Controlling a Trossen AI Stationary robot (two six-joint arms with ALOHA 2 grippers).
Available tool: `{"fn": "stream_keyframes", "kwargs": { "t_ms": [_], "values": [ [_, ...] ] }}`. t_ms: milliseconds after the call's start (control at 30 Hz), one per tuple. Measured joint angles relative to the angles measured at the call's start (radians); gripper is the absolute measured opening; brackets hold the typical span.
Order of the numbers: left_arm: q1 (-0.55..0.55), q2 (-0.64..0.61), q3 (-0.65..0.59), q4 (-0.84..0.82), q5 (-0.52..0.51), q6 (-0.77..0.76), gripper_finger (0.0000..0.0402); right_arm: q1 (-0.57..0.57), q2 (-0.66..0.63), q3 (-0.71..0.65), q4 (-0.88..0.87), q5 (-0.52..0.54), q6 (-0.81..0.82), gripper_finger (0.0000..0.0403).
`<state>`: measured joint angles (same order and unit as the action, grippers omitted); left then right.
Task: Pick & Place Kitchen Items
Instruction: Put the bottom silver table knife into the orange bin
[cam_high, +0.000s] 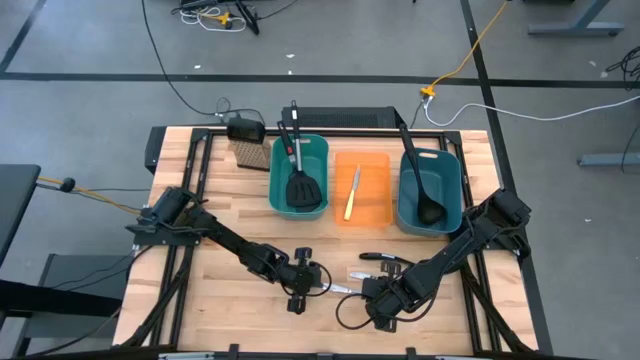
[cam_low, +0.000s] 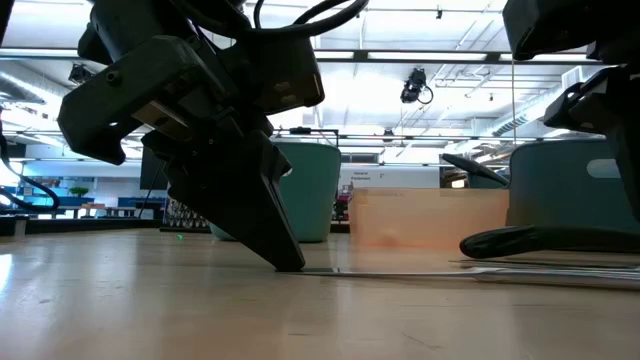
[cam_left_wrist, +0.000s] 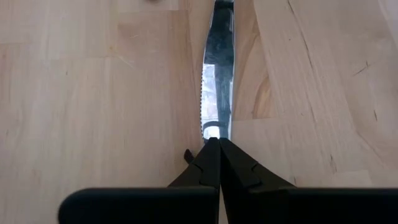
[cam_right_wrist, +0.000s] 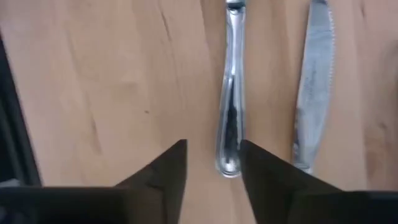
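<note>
A slim silver table knife (cam_left_wrist: 217, 87) lies flat on the wooden table, its serrated blade tip at my left gripper (cam_left_wrist: 212, 142), which is shut and slants down to the tabletop (cam_low: 290, 262). My right gripper (cam_right_wrist: 214, 149) hovers open over the handle end of a piece of silver cutlery (cam_right_wrist: 231, 124), one finger on each side of it without touching. Beside that piece lies another knife's blade (cam_right_wrist: 311, 93). From above, both grippers (cam_high: 320, 286) (cam_high: 375, 298) are near the table's front edge, at its middle. A black utensil (cam_high: 381, 258) rests on the table just beyond them. My left gripper's shut fingertips (cam_left_wrist: 208, 152) meet the knife's rounded blade tip (cam_left_wrist: 211, 129). The fingers slant down from the table's left, in line with the knife. The knife lies flat on the table. Whether the fingertips press on the tip or only touch its end, I cannot tell.
At the back stand a teal bin (cam_high: 280, 190) holding a black slotted spatula (cam_high: 303, 188), an orange bin (cam_high: 372, 200) with a yellow-handled knife (cam_high: 351, 195), and a second teal bin (cam_high: 450, 195) with a black ladle (cam_high: 425, 190). A metal grater with a black handle sits to the left of the left bin.
</note>
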<state>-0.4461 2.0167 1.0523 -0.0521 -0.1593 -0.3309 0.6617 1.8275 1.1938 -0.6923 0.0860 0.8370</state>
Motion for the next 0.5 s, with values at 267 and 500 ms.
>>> {"fn": "stream_keyframes", "kwargs": {
  "t_ms": [267, 500],
  "values": [
    [0.0, 0.0, 0.0, 0.003, 0.003, 0.001, 0.0001, 0.005, 0.06, -0.039, 0.092, 0.022, 0.058, 0.0214],
    [0.0, 0.003, 0.0, 0.013, 0.009, 0.001, 0.0001, 0.008, 0.059, -0.041, 0.041, 0.09, 0.054, 0.0214]
  ]
}}
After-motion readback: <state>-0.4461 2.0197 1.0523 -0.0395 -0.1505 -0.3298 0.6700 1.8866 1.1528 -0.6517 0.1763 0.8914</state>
